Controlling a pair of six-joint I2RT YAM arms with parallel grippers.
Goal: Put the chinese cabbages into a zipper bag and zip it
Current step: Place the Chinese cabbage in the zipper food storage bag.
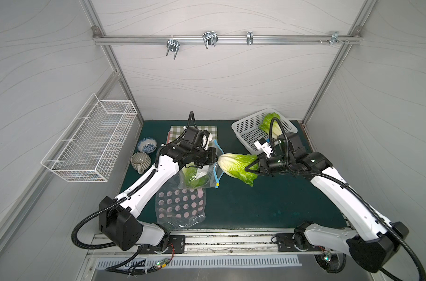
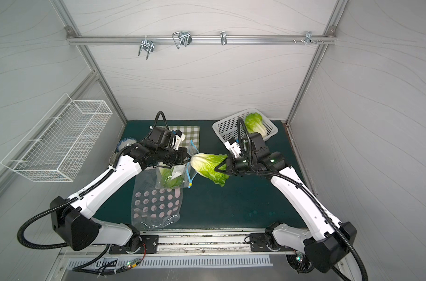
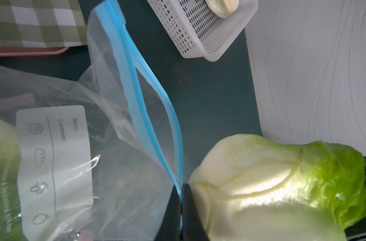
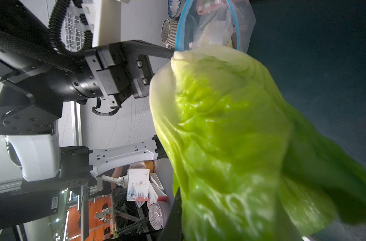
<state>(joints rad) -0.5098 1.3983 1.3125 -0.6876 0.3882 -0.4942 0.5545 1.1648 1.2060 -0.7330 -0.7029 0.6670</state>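
Left wrist view: my left gripper has its jaws pinched flat together on the blue zipper strip of the zipper bag, just the strip between them. Bag mouth gapes open beyond the jaws. White base of the held cabbage sits just beside the left jaws, at the mouth, outside it; actual contact I can't tell.

In both top views my right gripper has its jaws squeezed in on the leafy green end of that cabbage, carrying it clear of the green mat, base pointing at the left jaws. The two sets of jaws face each other with the cabbage between.

Bagged cabbage is already down inside the bag, below the left jaws, seen through the plastic next to the white label. Basket cabbage lies in the white perforated basket, behind the right jaws and well apart from them.

A second clear bag with pink dots lies flat on the mat, below the left jaws on my side, right next to the zipper bag's bottom. Green checked cloth sits beyond the left jaws, past the wrist.
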